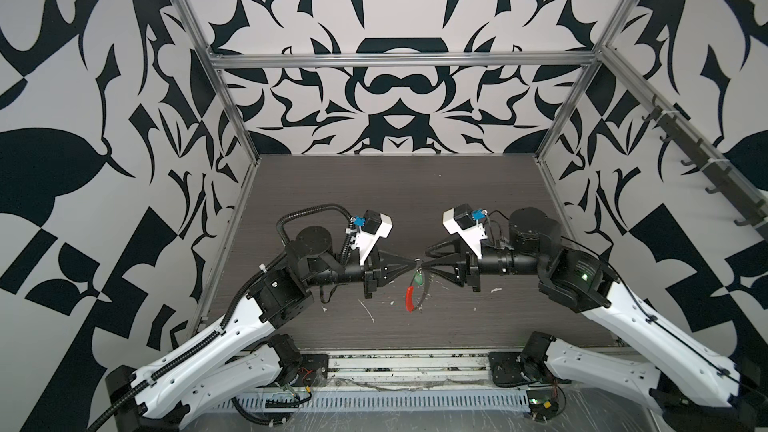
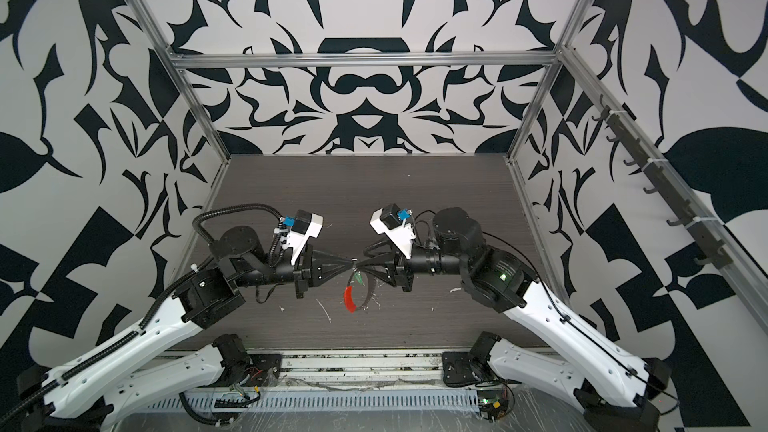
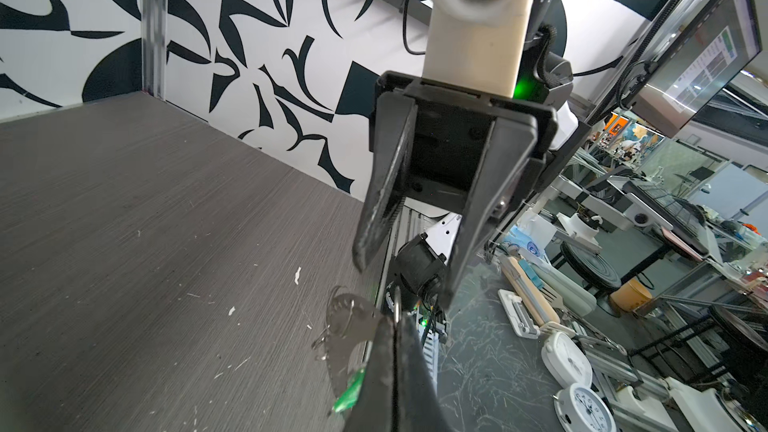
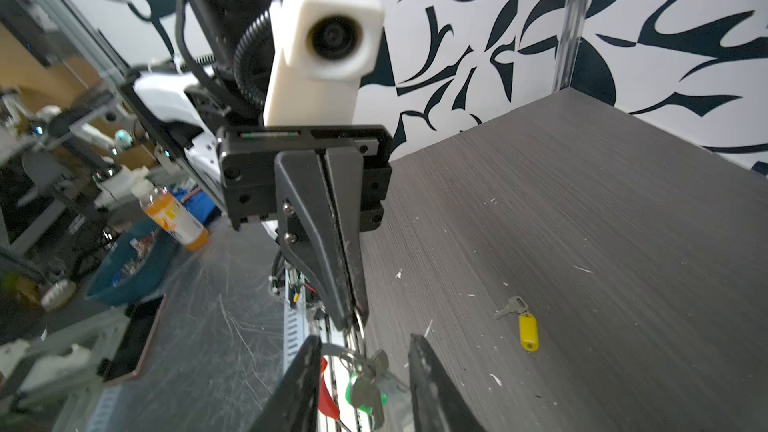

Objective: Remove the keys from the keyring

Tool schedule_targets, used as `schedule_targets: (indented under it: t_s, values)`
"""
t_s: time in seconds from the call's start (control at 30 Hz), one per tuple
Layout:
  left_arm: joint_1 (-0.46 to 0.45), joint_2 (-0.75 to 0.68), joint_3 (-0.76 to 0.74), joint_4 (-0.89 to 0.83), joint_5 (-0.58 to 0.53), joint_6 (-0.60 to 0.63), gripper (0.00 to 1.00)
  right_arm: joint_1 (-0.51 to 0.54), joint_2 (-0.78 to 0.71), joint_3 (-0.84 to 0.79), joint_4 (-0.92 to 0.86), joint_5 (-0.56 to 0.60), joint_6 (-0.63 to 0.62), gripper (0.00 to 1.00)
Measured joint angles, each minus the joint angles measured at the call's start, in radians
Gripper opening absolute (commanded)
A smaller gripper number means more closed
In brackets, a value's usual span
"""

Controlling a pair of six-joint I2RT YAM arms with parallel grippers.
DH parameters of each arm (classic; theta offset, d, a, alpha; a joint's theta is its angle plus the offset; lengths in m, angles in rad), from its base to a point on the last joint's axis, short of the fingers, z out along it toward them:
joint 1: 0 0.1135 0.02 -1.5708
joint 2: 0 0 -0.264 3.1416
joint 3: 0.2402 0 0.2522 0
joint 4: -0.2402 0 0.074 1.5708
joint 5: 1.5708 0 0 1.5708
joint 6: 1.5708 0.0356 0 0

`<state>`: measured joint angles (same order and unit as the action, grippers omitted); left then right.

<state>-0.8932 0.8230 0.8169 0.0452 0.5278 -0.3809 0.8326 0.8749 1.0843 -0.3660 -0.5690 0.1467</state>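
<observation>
The keyring [image 4: 331,348], a thin silver wire loop with a red sleeve [image 1: 410,297], hangs above the middle of the table. My left gripper [image 1: 417,263] is shut on the top of its wire, as the left wrist view [image 3: 397,317] shows. A silvery key with a green tag [image 4: 363,392] dangles on the loop. My right gripper [image 4: 365,340] is open, its fingers on either side of that hanging key without touching it; in both top views it faces the left gripper tip to tip [image 2: 362,263]. A key with a yellow tag [image 4: 525,326] lies loose on the table.
White scraps [image 1: 368,311] litter the dark wood-grain table [image 1: 395,201]. Aluminium frame posts and patterned walls enclose it. A rail of hooks [image 1: 698,160] runs along the right wall. Beyond the front edge stand an orange bottle [image 4: 174,218] and a blue bowl [image 4: 124,268].
</observation>
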Motion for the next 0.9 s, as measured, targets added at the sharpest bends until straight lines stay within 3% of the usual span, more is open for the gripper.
schedule_targets:
  t_s: [0.37,0.9]
  values:
    - [0.000,-0.069,-0.055,0.103,-0.095,-0.013,0.00,0.000,-0.170,-0.214,0.226,0.080,0.138,0.50]
    - [0.000,-0.069,-0.085,0.172,-0.115,-0.015,0.00,0.000,-0.149,-0.317,0.350,0.009,0.184,0.54]
